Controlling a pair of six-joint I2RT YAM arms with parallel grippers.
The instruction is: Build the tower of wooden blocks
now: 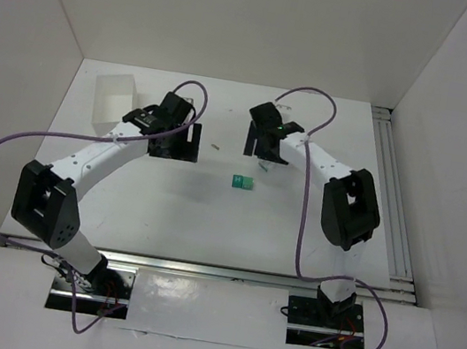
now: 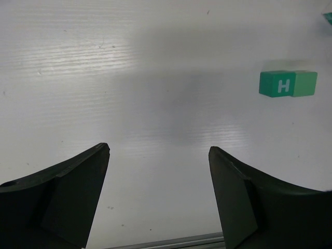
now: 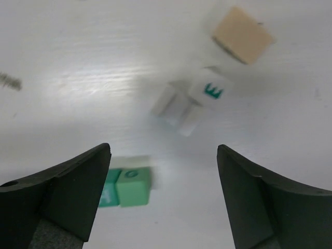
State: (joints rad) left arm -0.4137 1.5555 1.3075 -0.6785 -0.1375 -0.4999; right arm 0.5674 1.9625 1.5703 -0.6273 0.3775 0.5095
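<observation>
Two green cubes lie side by side on the white table, a teal one [image 1: 236, 180] marked H [image 2: 277, 84] and a lighter green one [image 2: 305, 83] [image 3: 134, 186]. Beyond them the right wrist view shows a blurred cluster: a tan-faced block [image 3: 243, 34], a white cube with a green E [image 3: 210, 90] and more white blocks [image 3: 176, 110]. My right gripper [image 3: 163, 148] [image 1: 265, 148] hangs open above the table between the green cubes and that cluster, holding nothing. My left gripper [image 2: 158, 148] [image 1: 173, 147] is open over bare table, left of the green cubes.
A translucent white tray [image 1: 113, 101] stands at the back left. A small tan stick [image 1: 215, 146] lies between the two grippers. White walls enclose the table on three sides, and a metal rail [image 1: 393, 210] runs along its right edge.
</observation>
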